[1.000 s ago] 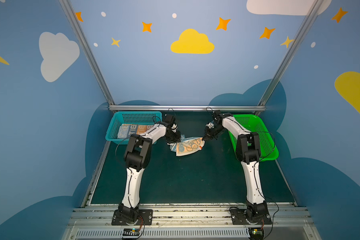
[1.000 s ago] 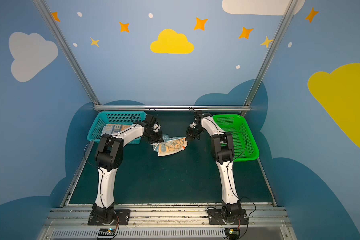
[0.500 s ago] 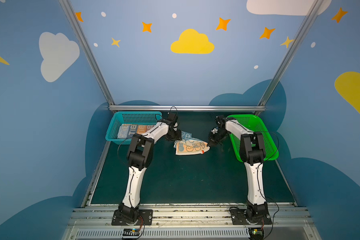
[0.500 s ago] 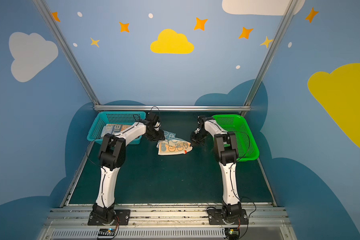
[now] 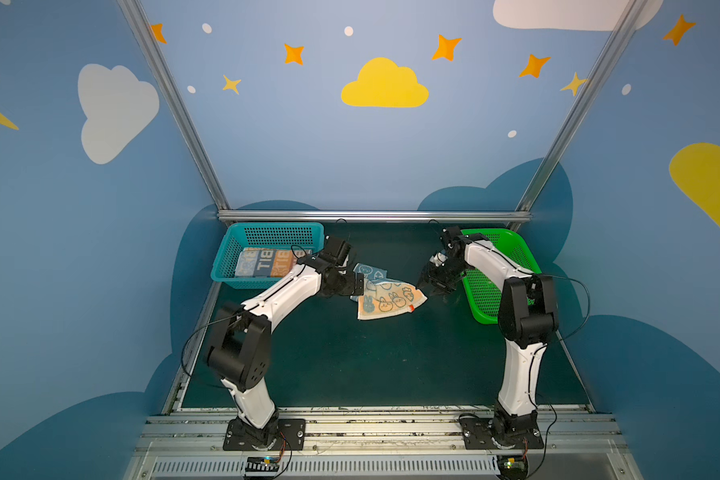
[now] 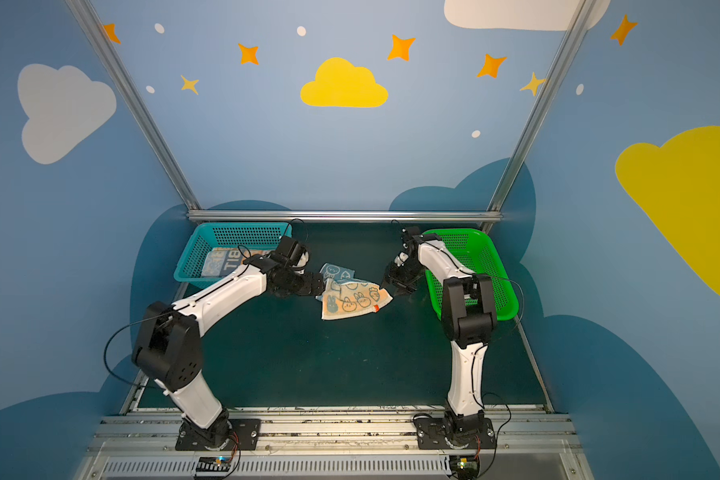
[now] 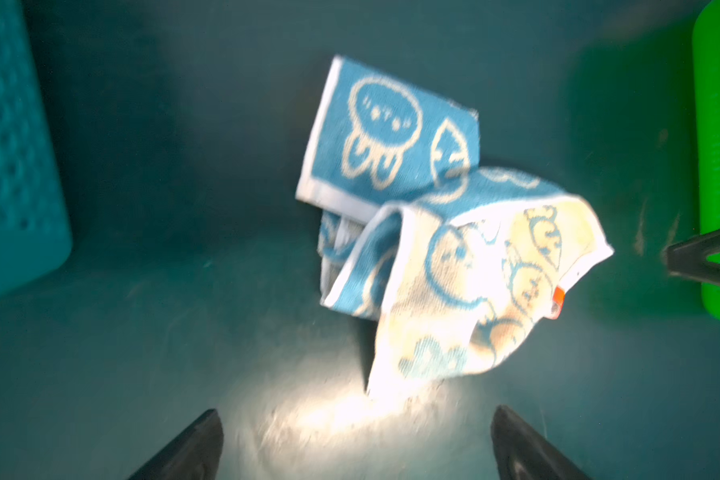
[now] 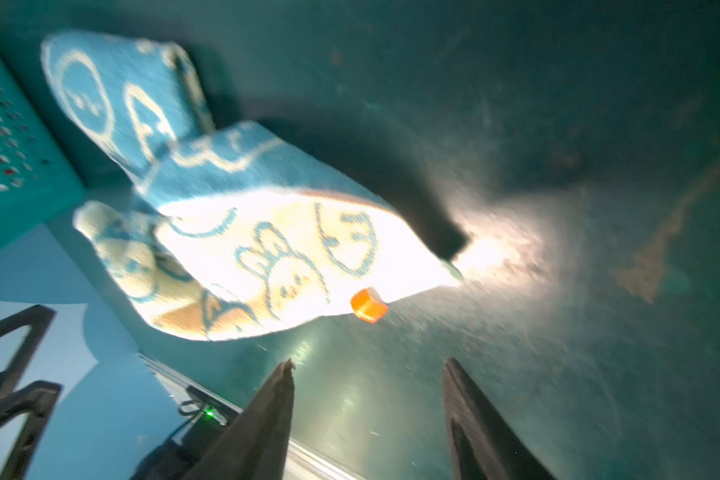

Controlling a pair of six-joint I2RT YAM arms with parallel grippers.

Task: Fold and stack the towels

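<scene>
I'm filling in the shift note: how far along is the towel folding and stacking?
Done: the striped towel looks folded and lies in the teal basket.
In hand: nothing. The left gripper and right gripper both have open jaws, clear of the cloth.
Left: the orange-cream and blue towel lies rumpled, partly over itself, on the mat. It needs folding and stacking.

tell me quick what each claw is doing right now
left claw: open, holding nothing
right claw: open, holding nothing

2 white arms [image 5: 285,291]; black joints [image 5: 242,353], possibly cabled
</scene>
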